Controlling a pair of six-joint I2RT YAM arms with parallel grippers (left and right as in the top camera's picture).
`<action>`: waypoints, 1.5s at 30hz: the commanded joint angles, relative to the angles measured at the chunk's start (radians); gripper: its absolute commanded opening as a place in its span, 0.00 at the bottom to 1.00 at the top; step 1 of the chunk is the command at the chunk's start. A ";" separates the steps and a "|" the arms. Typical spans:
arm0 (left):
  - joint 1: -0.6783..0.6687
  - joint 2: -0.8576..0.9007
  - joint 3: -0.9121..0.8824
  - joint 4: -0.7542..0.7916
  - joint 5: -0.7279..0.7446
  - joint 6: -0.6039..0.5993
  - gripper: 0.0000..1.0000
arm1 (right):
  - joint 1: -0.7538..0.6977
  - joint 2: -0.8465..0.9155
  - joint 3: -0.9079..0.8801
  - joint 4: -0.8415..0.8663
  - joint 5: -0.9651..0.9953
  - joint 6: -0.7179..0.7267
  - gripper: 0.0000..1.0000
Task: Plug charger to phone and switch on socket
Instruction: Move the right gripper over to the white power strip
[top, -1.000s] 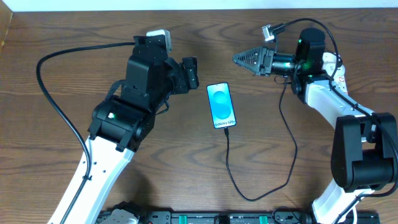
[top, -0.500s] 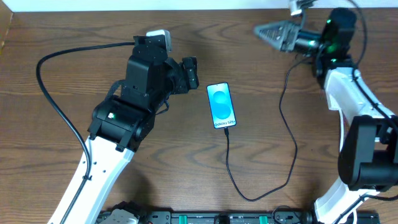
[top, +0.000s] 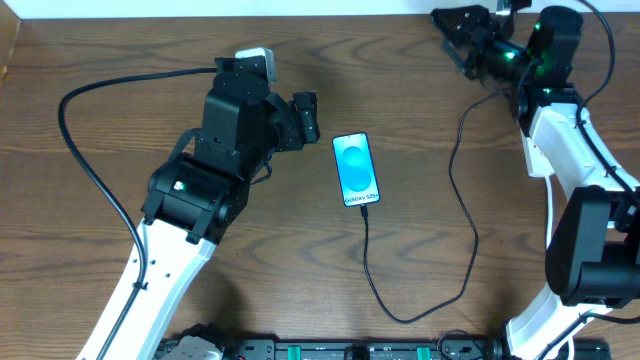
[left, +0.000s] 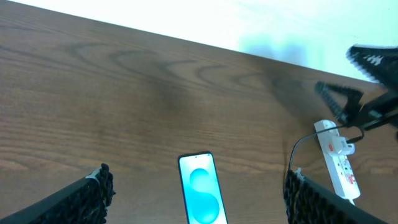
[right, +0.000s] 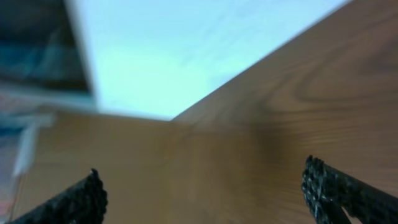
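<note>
The phone (top: 357, 168) lies flat mid-table with its blue screen up, and it also shows between my left fingers in the left wrist view (left: 202, 193). The thin black charger (top: 466, 262) meets the phone's near end, loops toward the front and climbs to the right. The white socket (left: 339, 165) with red markings lies right of the phone; the overhead view hides it under my right arm. My left gripper (top: 310, 118) hangs open just left of the phone. My right gripper (top: 447, 30) is open and empty above the far table edge, its fingers (left: 367, 57) up and left of the socket.
A thick black robot cable (top: 80, 150) arcs across the left of the table. The table's far edge (top: 330, 14) meets a white wall. The right wrist view shows mostly blurred wood (right: 280, 118) and pale wall.
My right gripper has swung away from beside the phone, up and right to the far table edge, staying open. The left arm, phone and charger have not moved.
</note>
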 joint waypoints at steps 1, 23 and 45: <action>0.003 -0.005 0.003 -0.003 -0.013 0.021 0.89 | 0.000 0.010 0.010 -0.126 0.227 -0.129 0.99; 0.003 -0.005 0.003 -0.003 -0.013 0.020 0.89 | -0.257 -0.253 0.019 -0.467 0.565 -0.356 0.99; 0.003 -0.005 0.003 -0.003 -0.013 0.021 0.89 | -0.589 -0.030 0.019 -0.723 0.089 -0.934 0.99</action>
